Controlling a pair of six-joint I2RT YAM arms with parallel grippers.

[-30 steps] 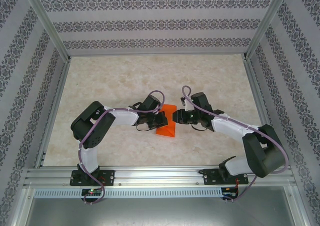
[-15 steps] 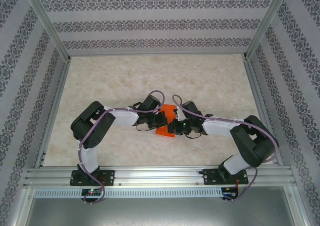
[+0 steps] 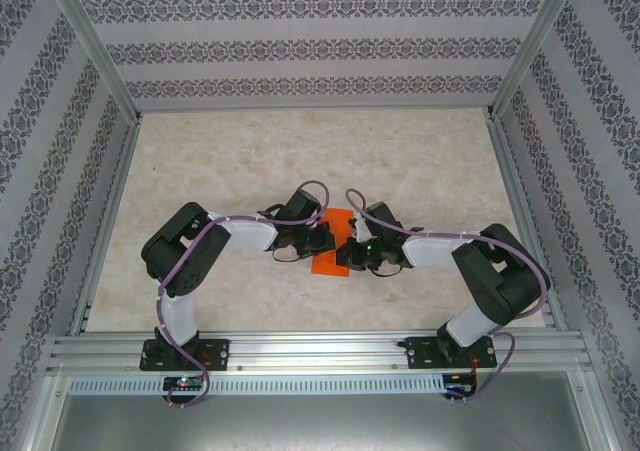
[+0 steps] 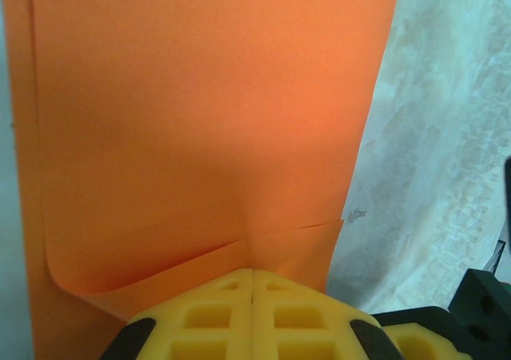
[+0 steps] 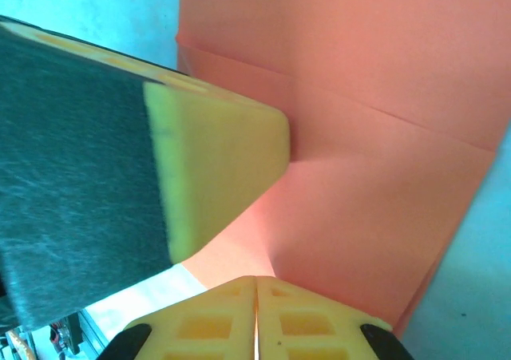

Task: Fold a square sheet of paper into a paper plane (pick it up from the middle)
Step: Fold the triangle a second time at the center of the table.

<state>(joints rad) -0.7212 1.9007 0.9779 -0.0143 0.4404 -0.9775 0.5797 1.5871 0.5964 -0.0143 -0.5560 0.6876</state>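
top external: high at 6 o'clock, faces down toward 12, far
wrists: close, share the square sheet of paper (image 4: 200, 120)

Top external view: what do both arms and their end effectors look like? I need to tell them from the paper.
The left arm and right arm have bulky black joint housings and white links, each trailed by a lilac cable. The left end effector and right end effector are black, with yellow pads moulded with square pockets.
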